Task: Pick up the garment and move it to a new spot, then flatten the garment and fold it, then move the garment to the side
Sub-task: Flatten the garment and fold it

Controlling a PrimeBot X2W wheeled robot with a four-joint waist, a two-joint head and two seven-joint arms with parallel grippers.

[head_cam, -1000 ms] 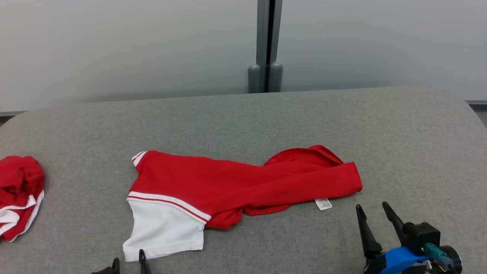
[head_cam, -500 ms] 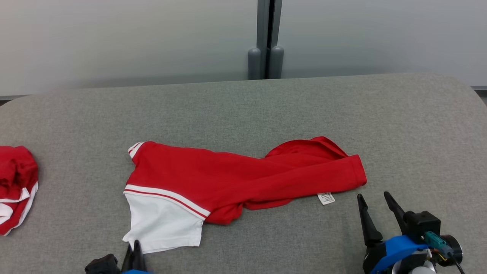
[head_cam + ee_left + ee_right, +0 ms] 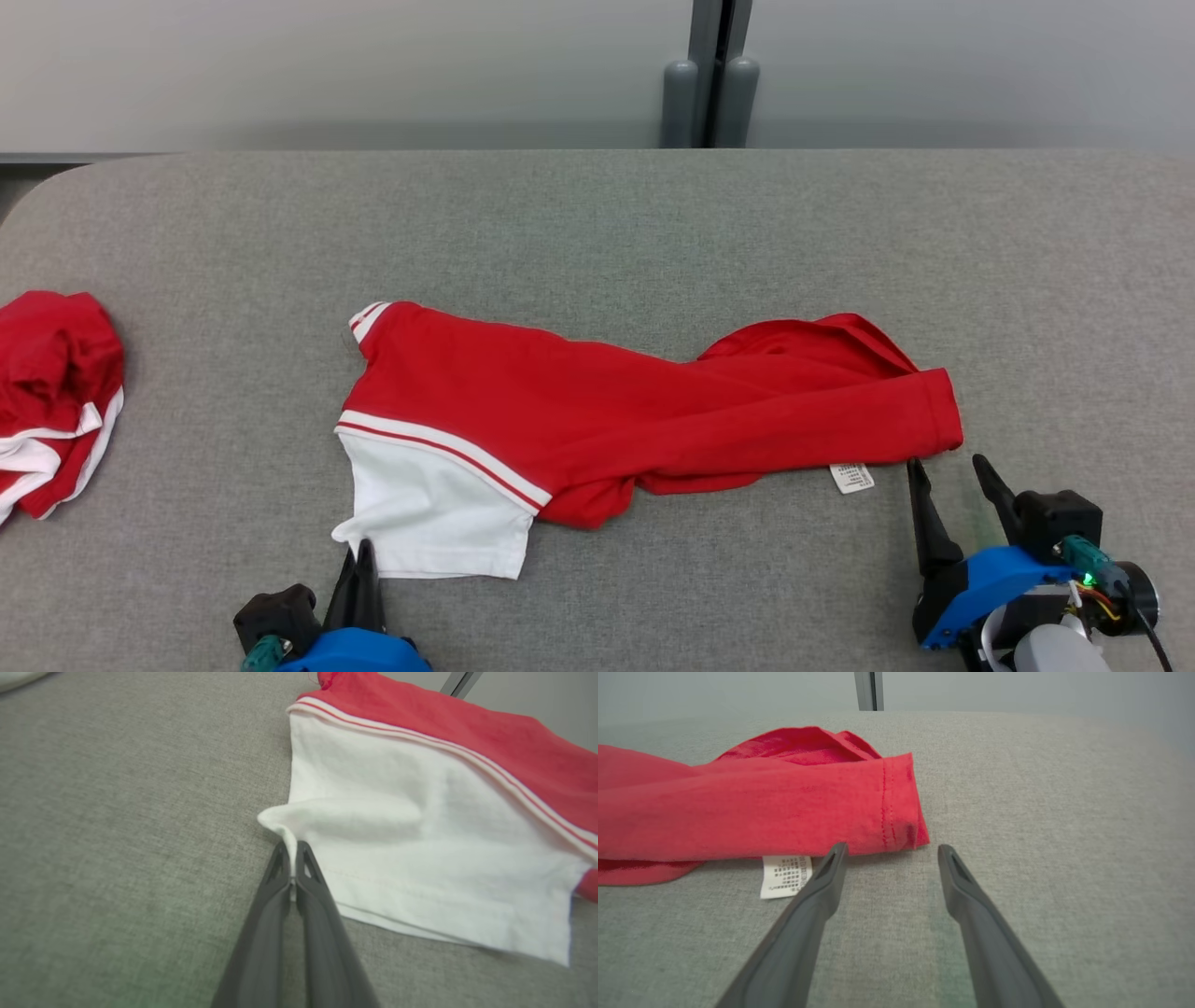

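I count two red-and-white garments on my one grey table (image 3: 597, 233): the spread garment (image 3: 597, 411) and a bunched garment (image 3: 51, 392) at the left edge. I see one white label (image 3: 852, 477) and two rounded grey posts (image 3: 680, 103) behind the table. I have two grippers in view, the left gripper (image 3: 362, 551) and the right gripper (image 3: 948, 463), with two dark fingers (image 3: 929, 527) each.

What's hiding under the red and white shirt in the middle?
The grey padded table lies under the shirt. A small white label pokes out beneath its red edge. Anything else under the cloth is covered, so I cannot tell.
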